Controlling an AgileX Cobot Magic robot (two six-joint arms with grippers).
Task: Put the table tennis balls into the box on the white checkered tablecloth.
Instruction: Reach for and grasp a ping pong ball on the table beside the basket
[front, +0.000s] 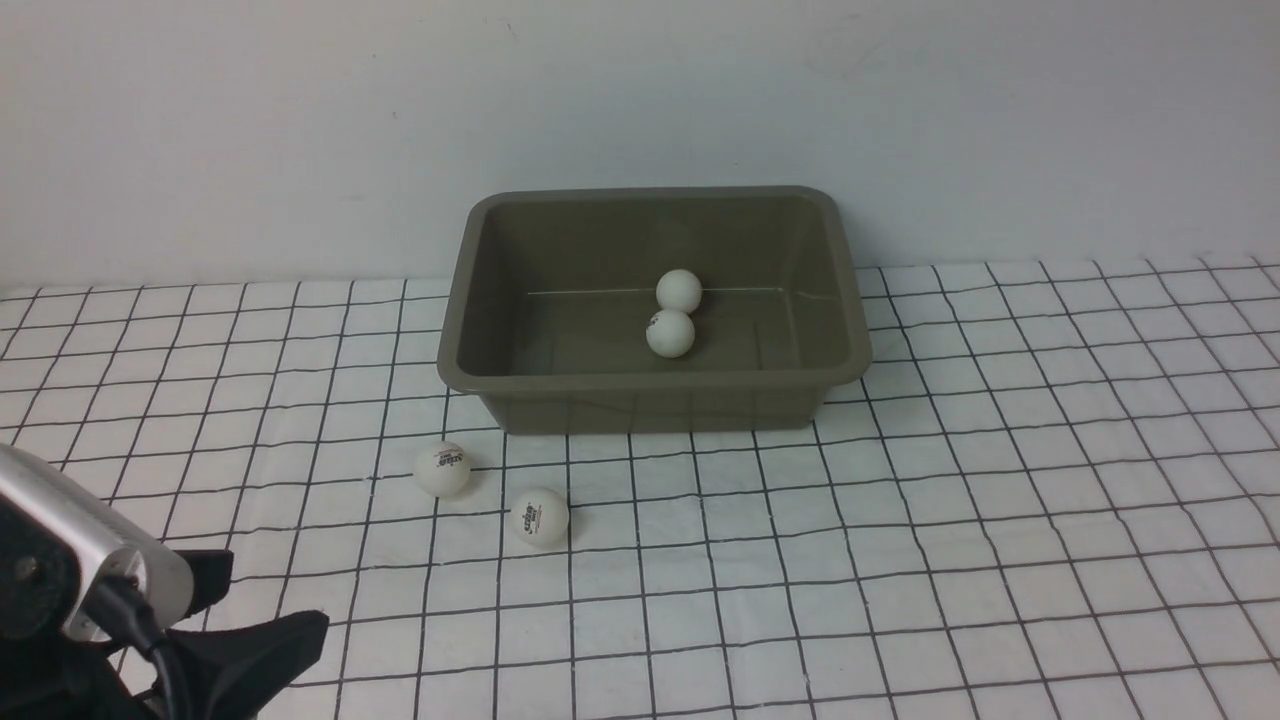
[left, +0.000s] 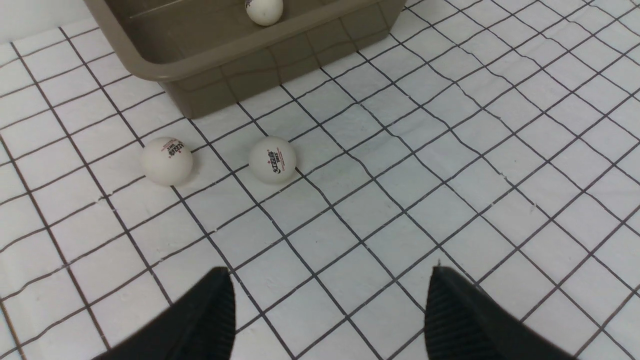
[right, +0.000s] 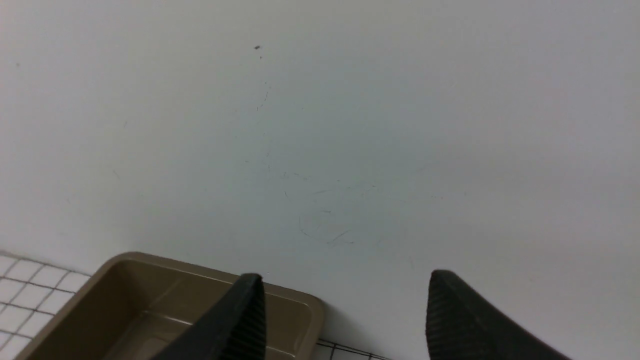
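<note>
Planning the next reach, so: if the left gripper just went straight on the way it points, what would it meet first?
Most likely bare tablecloth: the left gripper is open and aims down at the cloth, with the two loose balls off its line, though depth is hard to judge.

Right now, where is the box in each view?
Front: box at centre frame, against the wall.
Left wrist: box at the picture's upper left, cropped.
Right wrist: box at the picture's lower left, cropped.
Shared landmark: the checkered tablecloth under it.
</note>
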